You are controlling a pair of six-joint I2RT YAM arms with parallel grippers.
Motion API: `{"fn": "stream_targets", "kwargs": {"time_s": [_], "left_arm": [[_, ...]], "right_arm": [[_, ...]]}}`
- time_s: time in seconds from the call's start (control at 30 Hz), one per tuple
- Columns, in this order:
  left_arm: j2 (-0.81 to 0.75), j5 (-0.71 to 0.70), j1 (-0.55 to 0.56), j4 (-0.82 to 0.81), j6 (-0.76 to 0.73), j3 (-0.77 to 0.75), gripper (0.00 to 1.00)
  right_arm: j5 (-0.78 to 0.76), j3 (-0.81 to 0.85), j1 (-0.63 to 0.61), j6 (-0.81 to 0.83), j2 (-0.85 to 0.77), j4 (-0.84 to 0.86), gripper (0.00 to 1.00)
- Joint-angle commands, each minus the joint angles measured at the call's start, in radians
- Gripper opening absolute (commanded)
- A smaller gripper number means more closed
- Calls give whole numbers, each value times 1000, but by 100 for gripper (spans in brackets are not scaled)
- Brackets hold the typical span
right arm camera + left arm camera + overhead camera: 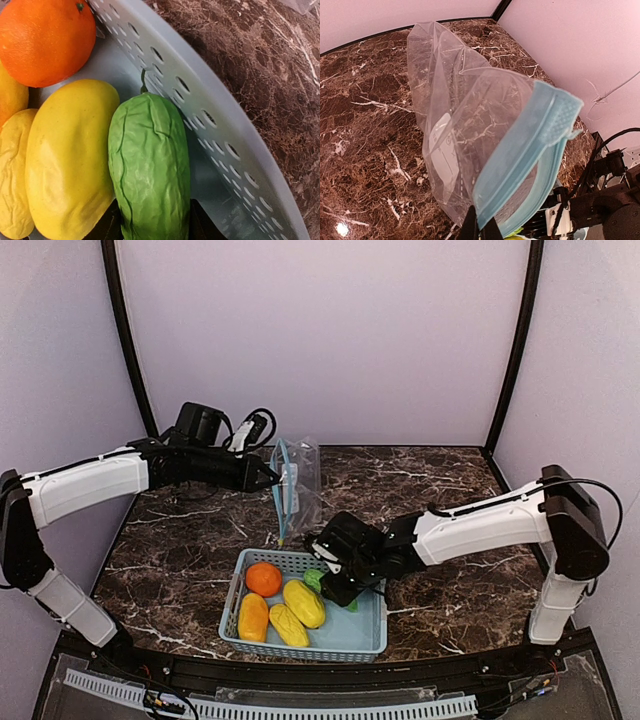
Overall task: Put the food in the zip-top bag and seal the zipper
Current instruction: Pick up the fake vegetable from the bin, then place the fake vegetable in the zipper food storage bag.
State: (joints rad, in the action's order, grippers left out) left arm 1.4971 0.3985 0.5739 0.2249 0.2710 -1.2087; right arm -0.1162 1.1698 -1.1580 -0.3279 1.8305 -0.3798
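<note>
My left gripper (272,476) is shut on the light blue zipper (525,160) of the clear zip-top bag (465,115) and holds the bag (297,485) up off the table, mouth open and facing the basket. Its white label (441,150) shows through the plastic. The orange (263,579), three yellow fruits (303,602) and the green pod (150,170) lie in the basket. My right gripper (152,227) is down in the basket with its fingers pressed on both sides of the pod, which lies against a yellow fruit (67,160). In the top view the pod (314,579) is mostly hidden by that gripper (338,585).
The light blue perforated basket (365,635) stands at the front middle of the dark marble table (440,490); its wall (210,120) runs close along the pod's right side. Purple walls enclose the back and sides. The right arm (607,205) is just below the bag's mouth.
</note>
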Motion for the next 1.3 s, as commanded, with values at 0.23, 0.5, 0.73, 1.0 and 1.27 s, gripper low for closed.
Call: {"fn": "stream_targets", "kwargs": {"time_s": [0.23,0.5,0.73,1.0,1.27], "left_arm": [[-58,16,-3,-53,45,43,1],[-36,97,4,-105,93,61,1],[3,142,27,-123,123,65,1],[29,174,36,-136,150,69,1],[30,177,37,-138,157,71,1]], "right_arm": [[16,-82,-9,-122,-346,-27,31],[-45,-94,-11,-244,-443,238,29],[-152,-59,-16,-225,-362,482,28],[-233,24,-17,-188,-251,553,28],[-315,78,-13,-229,-162,554,28]]}}
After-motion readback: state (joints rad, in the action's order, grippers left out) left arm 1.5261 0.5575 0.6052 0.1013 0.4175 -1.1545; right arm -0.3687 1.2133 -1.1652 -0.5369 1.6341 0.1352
